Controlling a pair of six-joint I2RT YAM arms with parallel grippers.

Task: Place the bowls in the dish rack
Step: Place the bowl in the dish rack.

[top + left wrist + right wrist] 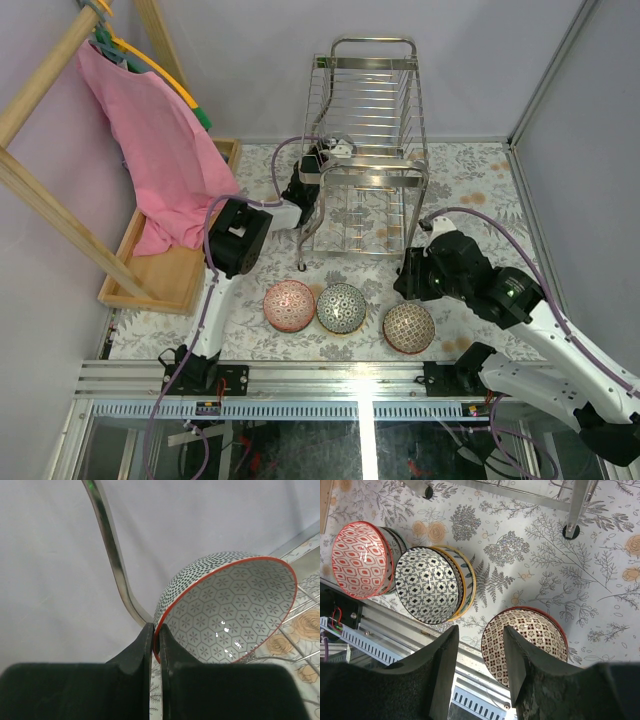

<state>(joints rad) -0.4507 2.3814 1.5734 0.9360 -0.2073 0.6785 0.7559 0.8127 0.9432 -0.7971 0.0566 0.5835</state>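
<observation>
Step in hand: racking one bowl. The left jaws pinch the rim of a hex-patterned bowl [230, 615], tilted on edge at the left side of the rack [375, 172]; seating cannot be told. The right jaws stand spread above a brown bowl [527, 635] on the worktop [545, 555]. Next, judged: ease the hex-patterned bowl into a slot, then release.

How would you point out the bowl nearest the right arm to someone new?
From the chrome dish rack at the back of the table, look toward the near edge, where bowls sit in a row. It is the rightmost bowl, set apart from the red-oval bowl and the black-and-white bowl: its inside is a fine dark-red grid.
</observation>
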